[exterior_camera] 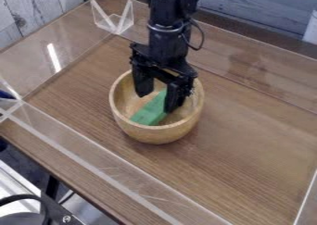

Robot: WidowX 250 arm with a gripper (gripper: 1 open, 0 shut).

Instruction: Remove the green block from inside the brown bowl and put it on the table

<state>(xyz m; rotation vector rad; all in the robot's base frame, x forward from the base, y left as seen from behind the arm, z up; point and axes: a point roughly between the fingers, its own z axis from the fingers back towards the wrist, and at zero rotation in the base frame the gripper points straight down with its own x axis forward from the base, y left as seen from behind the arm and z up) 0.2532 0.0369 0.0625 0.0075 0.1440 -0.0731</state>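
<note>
Your gripper (160, 89) points straight down into the brown bowl (156, 117), jaws spread wide, nothing held. The green block (154, 111) lies on the bowl floor, sitting between the two fingers and partly hidden by them; contact can't be judged. The bowl rests mid-table (247, 145).

A single camera looks down at an angle across the desk (247, 164) from one corner. It sits fairly near, cropping the far edges.
</note>
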